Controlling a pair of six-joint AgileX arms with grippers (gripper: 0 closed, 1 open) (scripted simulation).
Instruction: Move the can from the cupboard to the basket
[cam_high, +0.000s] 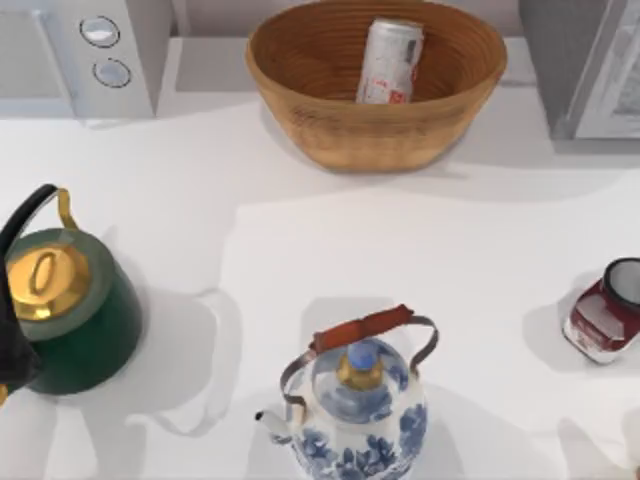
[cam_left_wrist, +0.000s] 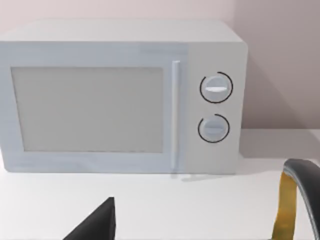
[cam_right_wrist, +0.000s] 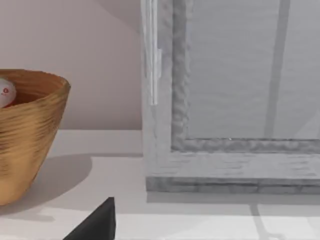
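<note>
the table (cam_high: 300, 250) is the broadest thing here, white and bare in the middle; on it at the back centre sits the basket (cam_high: 375, 85), with the cupboard (cam_high: 590, 70) at the back right corner and a white microwave (cam_high: 85, 55) at the back left; nearer the front stand a green kettle (cam_high: 65, 310) on the left, a blue-and-white kettle (cam_high: 355, 410) in the middle, and a dark red jar (cam_high: 605, 315) on the right; the can (cam_high: 390, 62) already lies inside the basket, leaning on its far wall, long axis running roughly front to back, so the move looks done; the right arm faces the cupboard door and the basket's side and seems the nearer; whether either gripper is open or closed, i cannot tell.
</note>
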